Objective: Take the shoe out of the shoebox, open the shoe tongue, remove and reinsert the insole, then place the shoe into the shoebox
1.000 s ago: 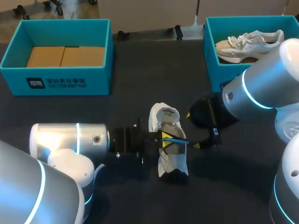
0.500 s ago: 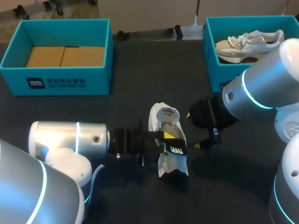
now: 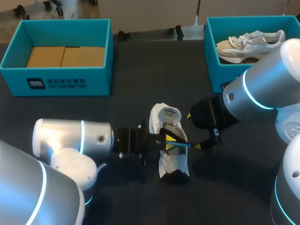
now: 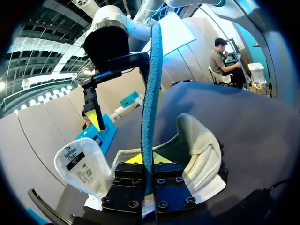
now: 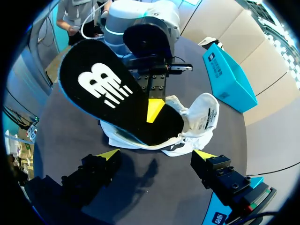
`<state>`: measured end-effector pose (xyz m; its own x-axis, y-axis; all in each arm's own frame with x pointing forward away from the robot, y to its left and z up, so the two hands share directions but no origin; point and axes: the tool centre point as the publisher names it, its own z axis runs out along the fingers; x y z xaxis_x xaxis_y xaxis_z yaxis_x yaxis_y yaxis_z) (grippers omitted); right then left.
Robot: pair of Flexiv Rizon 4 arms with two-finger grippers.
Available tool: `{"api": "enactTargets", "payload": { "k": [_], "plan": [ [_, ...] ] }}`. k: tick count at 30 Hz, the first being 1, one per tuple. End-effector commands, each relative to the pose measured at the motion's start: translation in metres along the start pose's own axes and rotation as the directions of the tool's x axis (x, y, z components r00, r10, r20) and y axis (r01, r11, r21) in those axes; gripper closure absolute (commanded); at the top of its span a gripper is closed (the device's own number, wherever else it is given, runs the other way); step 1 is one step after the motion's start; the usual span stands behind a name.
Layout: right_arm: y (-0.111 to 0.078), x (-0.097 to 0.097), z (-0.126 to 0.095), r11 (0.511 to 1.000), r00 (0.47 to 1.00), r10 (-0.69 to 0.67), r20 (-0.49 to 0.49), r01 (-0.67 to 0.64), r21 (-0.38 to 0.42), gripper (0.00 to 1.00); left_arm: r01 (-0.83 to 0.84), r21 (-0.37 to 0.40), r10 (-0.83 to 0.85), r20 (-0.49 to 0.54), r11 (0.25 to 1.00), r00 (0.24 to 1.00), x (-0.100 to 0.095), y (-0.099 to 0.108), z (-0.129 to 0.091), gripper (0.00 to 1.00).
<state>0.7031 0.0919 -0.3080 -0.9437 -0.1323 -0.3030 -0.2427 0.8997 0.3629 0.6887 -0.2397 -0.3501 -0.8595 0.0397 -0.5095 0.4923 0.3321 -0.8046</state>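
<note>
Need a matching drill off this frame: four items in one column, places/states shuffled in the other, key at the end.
Items:
1. insole
2. white shoe
3. left shoebox
4. right gripper

Places/states:
A. open, holding nothing, beside the shoe
B. clamped in the left gripper
C. lying on the table
D. has brown cardboard inside

Pairs: 1-B, 2-C, 3-D, 4-A
</note>
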Motion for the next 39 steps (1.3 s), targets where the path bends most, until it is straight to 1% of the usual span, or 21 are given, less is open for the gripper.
{"api": "enactTargets", "payload": {
  "k": [1,5,10,11,12,13,15,21,22,23,24,25,30,31,32,39],
  "plan": [
    [0.000,0.001,0.001,1.000,1.000,-0.001,0.002,0.001,-0.002,0.00,0.001,-0.025,-0.001,0.007,1.000,1.000,-0.003,0.007,0.004,1.00],
    [0.000,0.001,0.001,1.000,1.000,-0.001,0.002,0.001,-0.002,0.00,0.000,-0.045,0.000,0.004,0.999,1.000,-0.004,0.015,0.002,1.00],
    [0.000,0.001,0.001,1.000,1.000,-0.001,0.002,0.001,-0.002,0.00,0.005,-0.031,-0.005,0.002,1.000,1.000,-0.003,0.014,0.001,1.00],
    [0.000,0.001,0.001,1.000,1.000,-0.001,0.002,0.001,-0.002,0.00,0.003,-0.024,-0.003,0.000,1.000,1.000,-0.002,0.012,0.000,0.95],
    [0.000,0.001,0.001,1.000,1.000,-0.001,0.002,0.001,-0.002,0.00,0.003,-0.016,-0.003,0.001,1.000,1.000,-0.001,0.009,-0.001,0.78],
    [0.000,0.001,0.001,1.000,1.000,-0.001,0.002,0.001,-0.002,0.00,0.004,-0.009,-0.004,0.001,1.000,1.000,-0.001,0.007,-0.001,0.69],
    [0.000,0.001,0.001,1.000,1.000,-0.001,0.002,0.001,-0.002,0.00,-0.001,0.008,0.001,0.003,1.000,1.000,-0.002,-0.001,-0.003,0.67],
    [0.000,0.001,0.001,1.000,1.000,-0.001,0.002,0.001,-0.002,0.00,-0.008,0.049,0.008,-0.011,0.999,1.000,-0.002,-0.018,-0.002,0.71],
    [0.000,0.001,0.001,1.000,1.000,-0.001,0.002,0.001,-0.002,0.00,-0.006,0.054,0.007,-0.015,0.999,1.000,-0.001,-0.020,-0.001,0.73],
    [0.000,0.001,0.001,1.000,1.000,-0.001,0.002,0.001,-0.002,0.00,-0.009,0.056,0.010,-0.018,0.998,1.000,0.000,-0.021,-0.001,0.78],
    [0.000,0.001,0.001,1.000,1.000,-0.001,0.002,0.001,-0.002,0.00,-0.009,0.057,0.010,-0.023,0.998,1.000,0.001,-0.022,0.001,0.95],
    [0.000,0.001,0.001,1.000,1.000,-0.001,0.002,0.001,-0.002,0.00,-0.008,0.057,0.009,-0.027,0.998,1.000,0.002,-0.022,0.002,1.00],
    [0.000,0.001,0.001,1.000,1.000,-0.001,0.002,0.001,-0.002,0.00,-0.007,0.049,0.009,-0.037,0.999,0.999,0.007,-0.016,0.007,1.00],
    [0.000,0.001,0.001,1.000,1.000,-0.001,0.002,0.001,-0.002,0.00,-0.003,0.045,0.005,-0.040,0.999,0.999,0.010,-0.011,0.009,1.00],
    [0.000,0.001,0.001,1.000,1.000,-0.001,0.002,0.001,-0.002,0.00,-0.003,0.045,0.005,-0.040,0.999,0.999,0.010,-0.011,0.009,1.00],
    [0.000,0.001,0.001,1.000,1.000,-0.001,0.002,0.001,-0.002,0.00,-0.017,0.013,0.018,-0.045,1.000,0.999,0.013,0.008,0.011,1.00]
  ]
}}
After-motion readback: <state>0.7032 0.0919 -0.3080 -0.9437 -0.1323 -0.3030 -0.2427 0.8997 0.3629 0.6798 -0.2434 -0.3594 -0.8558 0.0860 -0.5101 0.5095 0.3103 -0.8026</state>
